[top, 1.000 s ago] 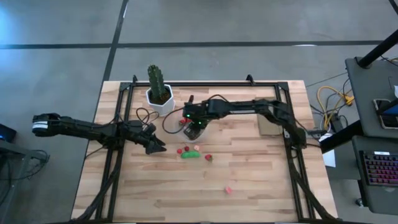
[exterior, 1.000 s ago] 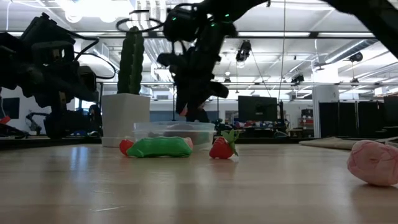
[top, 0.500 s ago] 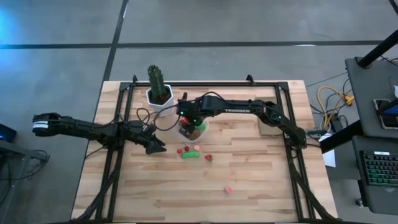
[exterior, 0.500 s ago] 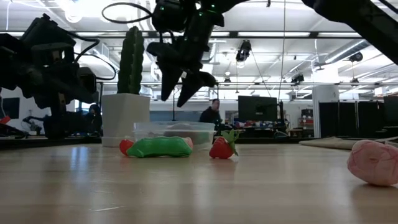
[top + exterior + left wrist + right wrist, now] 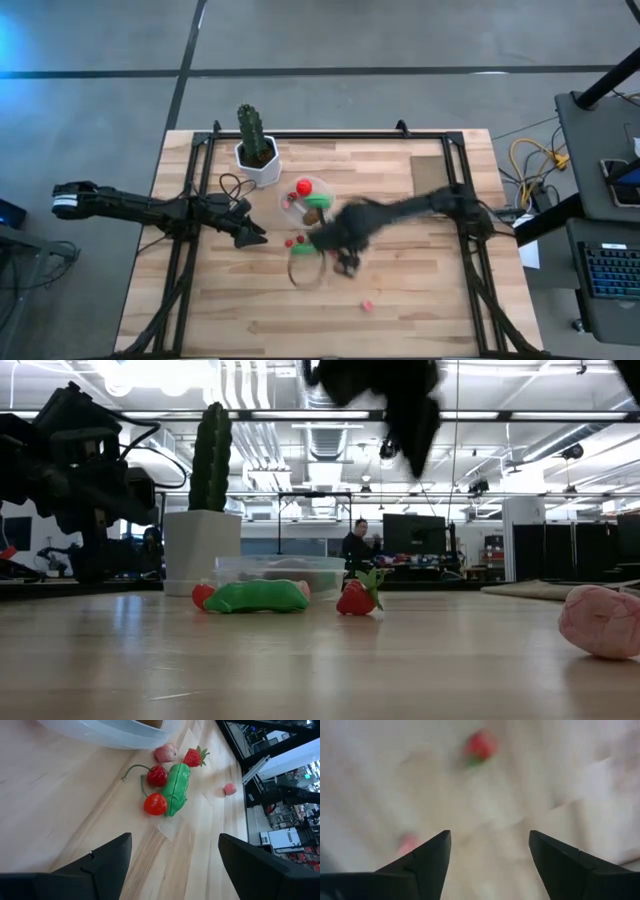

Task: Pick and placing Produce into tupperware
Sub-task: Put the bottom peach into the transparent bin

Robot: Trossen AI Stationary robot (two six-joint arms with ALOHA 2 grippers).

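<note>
The clear tupperware (image 5: pixel 290 205) stands near the white cactus pot (image 5: pixel 258 166). A red ball (image 5: pixel 303 187), a brown piece and a green piece lie in it. On the table in front of it lie two cherries (image 5: pixel 156 775), a green pod (image 5: pixel 176 787), a strawberry (image 5: pixel 194 756) and small pink bits (image 5: pixel 229 789). My right gripper (image 5: pixel 490 832) hangs open and blurred above the table, near the strawberry (image 5: pixel 480 746), with nothing between its fingers. My left gripper (image 5: pixel 175 835) waits open at the table's left, pointing toward the cherries.
A tall green cactus (image 5: pixel 250 128) stands in the pot at the far left. A larger pink piece (image 5: pixel 600 620) lies toward the near right. A black frame (image 5: pixel 190 200) runs around the tabletop. A person shows in the room beyond the table.
My right gripper has opened above the tupperware, risen, then swung fast toward the table's near edge, to a spot over the loose produce. The tupperware and the pieces on the table have stayed put.
</note>
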